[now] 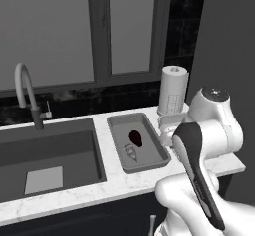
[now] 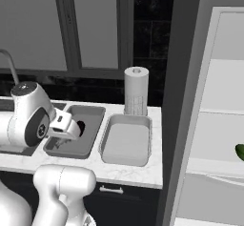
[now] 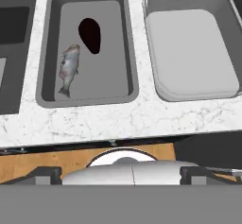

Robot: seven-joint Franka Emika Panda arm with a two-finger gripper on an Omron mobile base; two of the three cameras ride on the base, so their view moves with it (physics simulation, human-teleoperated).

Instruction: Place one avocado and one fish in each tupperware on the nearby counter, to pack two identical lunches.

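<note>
Left base view: The white marbled surface [image 1: 74, 196] carries one mid-grey tupperware [image 1: 149, 164], set just right of the dark sink basin [image 1: 50, 155]. Inside this tray lie two items: one blackish-maroon avocado [image 1: 135, 138] near the tray's middle and one pale silvery fish [image 1: 131, 153] just in front of it, toward the tray's front edge. One faucet [image 1: 27, 93] rises at the sink's rear edge. One paper towel roll [image 1: 173, 89] stands at the back edge of the surface, behind the tray's right rear corner. The arm covers the right end of the surface.

Right base view: Two tupperware trays sit side by side near the right end of the surface. The mid-grey one is on the left, partly behind the arm; the paler off-white tupperware [image 2: 125, 159] is on the right, close beside it but not touching. The paper towel roll stands behind the off-white tray's rear edge. One green fruit [image 2: 240, 151] shows at the picture's right edge, on a pale ledge well apart from the surface.

Hand view: The camera looks down on both trays. In the mid-grey tray the avocado lies toward the rear, the fish beside it along the left wall, tail toward the front edge; whether they touch cannot be told. The off-white tray is empty. The fingers stand fully spread, holding nothing.
</note>
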